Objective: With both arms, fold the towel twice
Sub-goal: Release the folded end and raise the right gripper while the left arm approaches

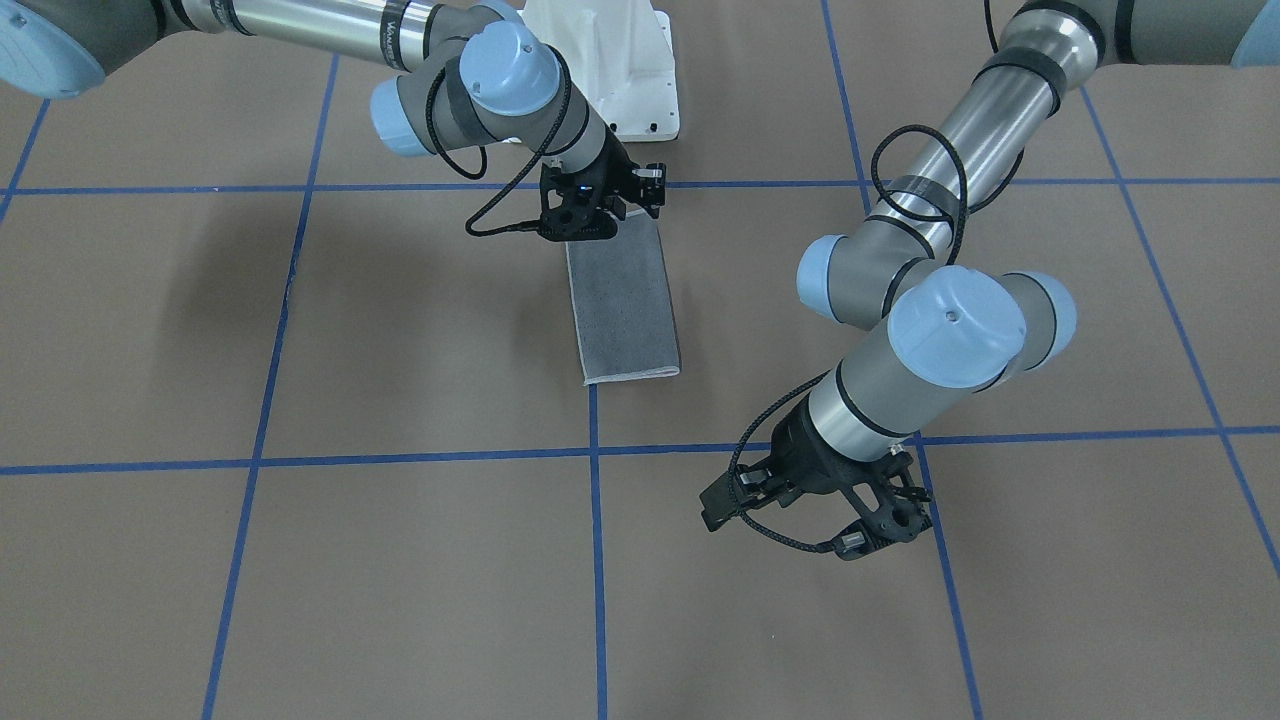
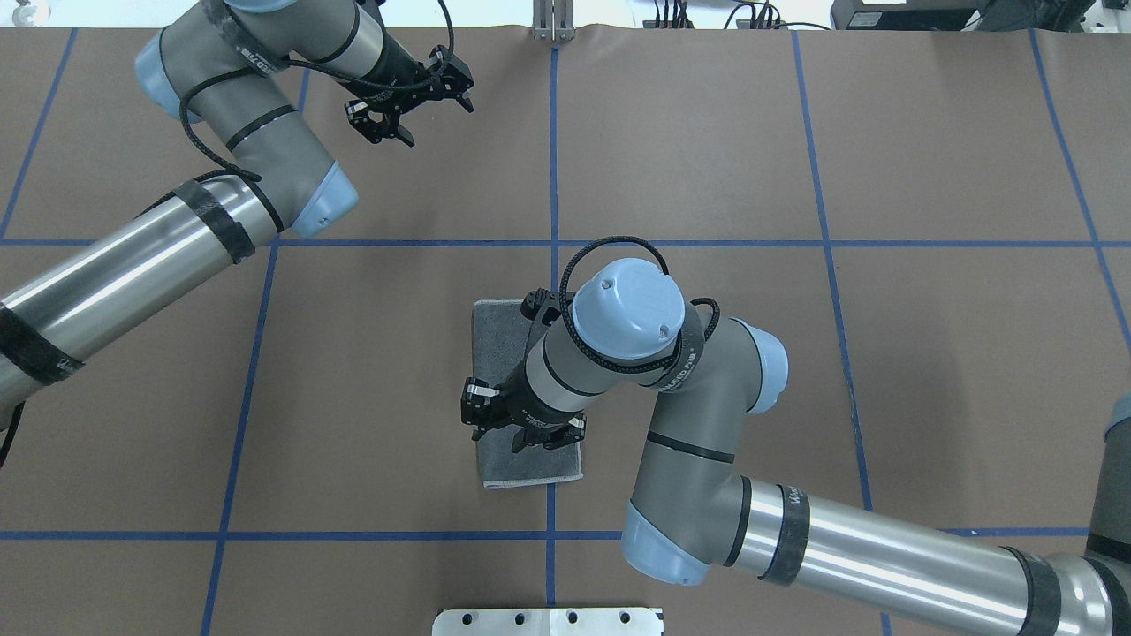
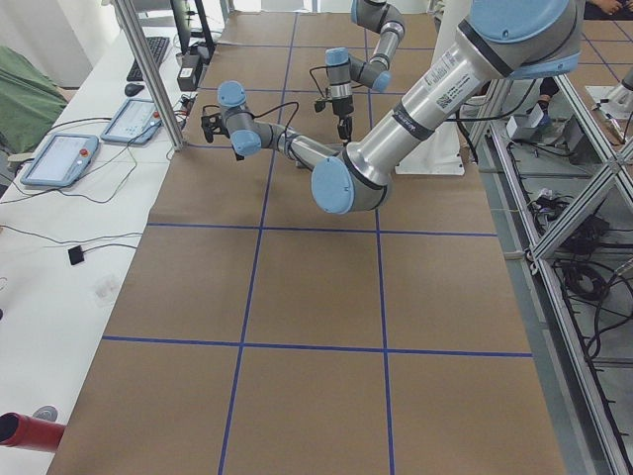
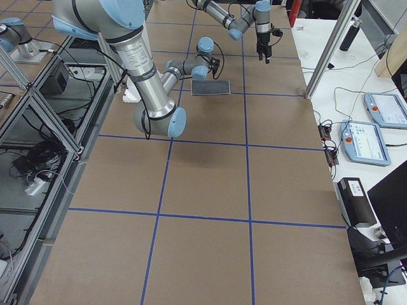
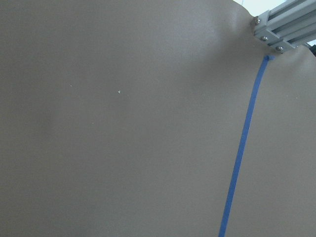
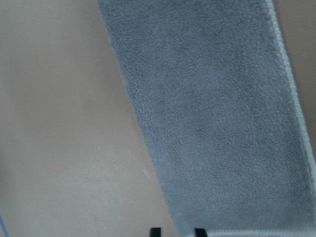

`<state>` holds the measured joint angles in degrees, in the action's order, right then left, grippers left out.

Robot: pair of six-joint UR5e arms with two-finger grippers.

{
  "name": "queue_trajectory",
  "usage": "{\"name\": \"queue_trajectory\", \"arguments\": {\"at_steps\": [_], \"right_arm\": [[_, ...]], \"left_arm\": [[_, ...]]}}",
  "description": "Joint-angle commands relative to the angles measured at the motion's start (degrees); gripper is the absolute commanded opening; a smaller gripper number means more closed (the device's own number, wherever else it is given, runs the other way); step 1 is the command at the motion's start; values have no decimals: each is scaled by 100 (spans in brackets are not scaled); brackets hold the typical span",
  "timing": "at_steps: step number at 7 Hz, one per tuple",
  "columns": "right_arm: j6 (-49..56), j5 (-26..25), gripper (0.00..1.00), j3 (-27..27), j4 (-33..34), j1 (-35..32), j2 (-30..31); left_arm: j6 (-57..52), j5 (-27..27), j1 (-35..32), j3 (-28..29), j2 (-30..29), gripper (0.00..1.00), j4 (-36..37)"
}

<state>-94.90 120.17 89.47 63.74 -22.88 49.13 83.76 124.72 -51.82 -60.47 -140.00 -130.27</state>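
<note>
The towel (image 1: pixel 625 300) lies flat on the brown table as a long narrow strip, dark grey face up, with a thin pale grey edge showing at its far end. It also shows in the overhead view (image 2: pixel 504 344) and fills the right wrist view (image 6: pixel 212 113). My right gripper (image 1: pixel 600 225) points down over the towel's end nearest my base (image 2: pixel 521 435). Its two fingertips (image 6: pixel 199 232) stand a little apart, straddling the towel's corner. My left gripper (image 2: pixel 433 110) is open and empty, far from the towel near the table's far edge (image 1: pixel 785 530).
The white pedestal base (image 1: pixel 620 80) stands just behind the towel's near end. An aluminium post (image 2: pixel 552 22) rises at the table's far edge and shows in the left wrist view (image 5: pixel 276 29). Blue tape lines (image 1: pixel 595 560) grid the table.
</note>
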Motion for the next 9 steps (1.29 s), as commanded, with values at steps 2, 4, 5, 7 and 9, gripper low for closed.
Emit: {"name": "queue_trajectory", "arguments": {"at_steps": [2, 4, 5, 7, 9], "right_arm": [[-275, 198, 100, 149, 77, -618, 26], [169, 1136, 100, 228, 78, -1601, 393], [669, 1296, 100, 211, 78, -1876, 639], [1811, 1482, 100, 141, 78, -2456, 1053], [2535, 1474, 100, -77, 69, -2748, 1195]], "left_arm": [[9, 287, -12, -87, 156, 100, 19], [157, 753, -134, -743, 822, 100, 97], [480, 782, -100, -1434, 1400, 100, 98], [1488, 739, 83, -2473, 1948, 100, 98], [2492, -29, 1203, -3651, 2624, 100, 159]]}}
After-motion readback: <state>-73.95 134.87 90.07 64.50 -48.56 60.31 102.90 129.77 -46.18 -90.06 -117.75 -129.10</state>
